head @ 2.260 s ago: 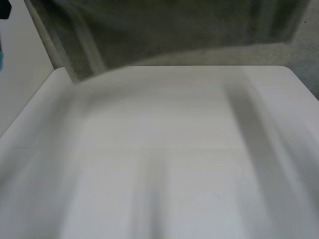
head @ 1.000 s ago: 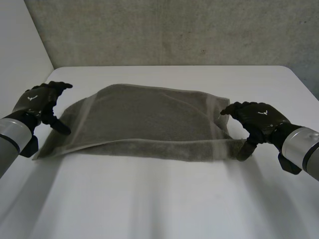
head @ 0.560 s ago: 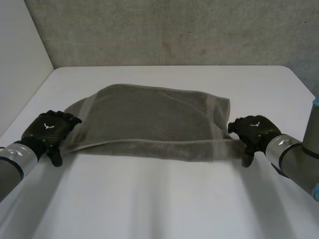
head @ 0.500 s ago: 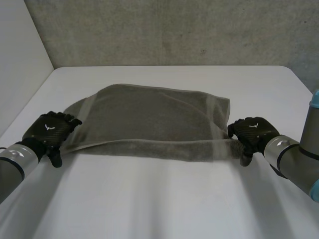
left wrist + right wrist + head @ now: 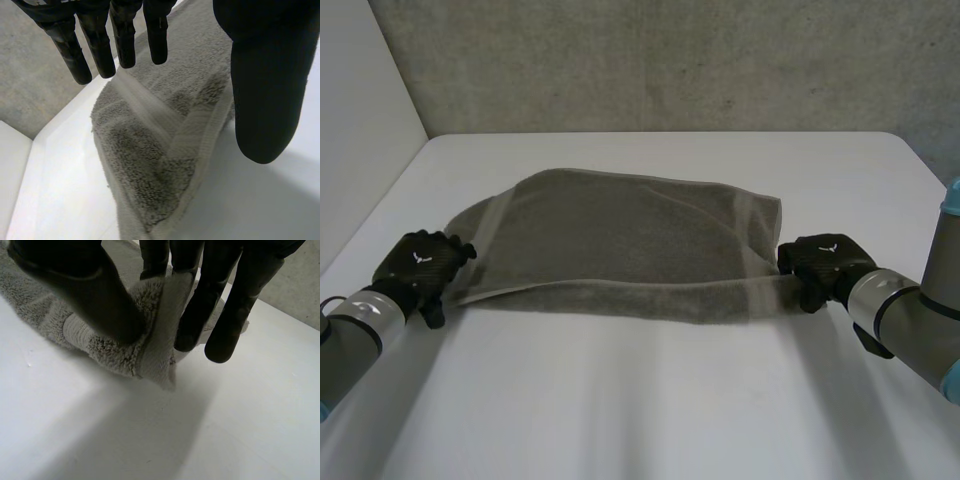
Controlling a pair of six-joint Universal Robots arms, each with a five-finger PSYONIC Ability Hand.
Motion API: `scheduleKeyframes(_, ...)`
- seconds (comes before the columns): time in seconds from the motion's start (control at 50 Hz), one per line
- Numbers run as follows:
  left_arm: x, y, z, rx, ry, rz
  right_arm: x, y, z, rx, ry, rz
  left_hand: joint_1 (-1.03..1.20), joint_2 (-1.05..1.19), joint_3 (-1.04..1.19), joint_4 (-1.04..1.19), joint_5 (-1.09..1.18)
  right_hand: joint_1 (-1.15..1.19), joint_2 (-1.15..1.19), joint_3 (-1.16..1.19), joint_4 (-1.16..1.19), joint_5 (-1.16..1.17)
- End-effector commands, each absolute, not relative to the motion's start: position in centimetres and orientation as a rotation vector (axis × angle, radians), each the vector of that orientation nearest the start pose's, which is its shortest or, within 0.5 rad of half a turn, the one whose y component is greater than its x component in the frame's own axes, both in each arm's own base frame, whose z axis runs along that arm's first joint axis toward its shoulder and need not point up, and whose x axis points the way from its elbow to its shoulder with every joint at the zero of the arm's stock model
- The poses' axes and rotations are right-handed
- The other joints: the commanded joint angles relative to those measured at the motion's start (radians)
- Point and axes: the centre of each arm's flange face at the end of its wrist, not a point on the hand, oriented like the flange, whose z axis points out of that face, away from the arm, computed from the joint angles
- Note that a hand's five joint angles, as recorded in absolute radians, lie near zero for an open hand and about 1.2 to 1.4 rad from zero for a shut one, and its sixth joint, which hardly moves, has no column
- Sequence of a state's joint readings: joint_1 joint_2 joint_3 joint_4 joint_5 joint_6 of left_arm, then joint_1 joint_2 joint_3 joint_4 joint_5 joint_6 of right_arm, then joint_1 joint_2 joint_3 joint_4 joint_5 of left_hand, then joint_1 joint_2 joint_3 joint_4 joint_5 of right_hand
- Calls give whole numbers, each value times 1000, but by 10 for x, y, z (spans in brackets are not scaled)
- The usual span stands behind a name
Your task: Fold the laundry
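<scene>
A grey-brown towel lies on the white table, loosely doubled, with its thick folded edge toward me. My left hand is at the towel's near left corner. In the left wrist view its fingers are straight over that corner of the towel, with the thumb apart beside the hem; the hand is open. My right hand is at the near right corner. In the right wrist view its thumb and fingers pinch the towel's corner between them.
A concrete wall stands behind the table's far edge. The table's left edge runs close beside my left hand, with a pale wall past it. Bare tabletop lies in front of the towel.
Both hands have come down and inward onto the towel's near corners. The right hand's fingers have closed on the right corner. The left hand's fingers have opened wide over the left corner.
</scene>
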State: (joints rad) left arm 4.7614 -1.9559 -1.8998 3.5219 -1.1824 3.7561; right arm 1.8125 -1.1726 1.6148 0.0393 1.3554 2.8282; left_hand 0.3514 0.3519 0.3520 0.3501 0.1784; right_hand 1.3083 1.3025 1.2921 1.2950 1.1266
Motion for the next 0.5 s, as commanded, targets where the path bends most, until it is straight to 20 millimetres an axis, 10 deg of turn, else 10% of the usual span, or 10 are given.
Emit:
scheduleKeyframes(0.02,-149,-319,127,999,2225,-1832,222,-283,172,-852,2401,-1585,85,85,85,86,84,88,94,104,101,95)
scheduleKeyframes(0.5,-146,-321,121,1004,2210,-1821,198,-297,181,-792,2405,-1644,364,363,363,365,362,88,94,104,101,95)
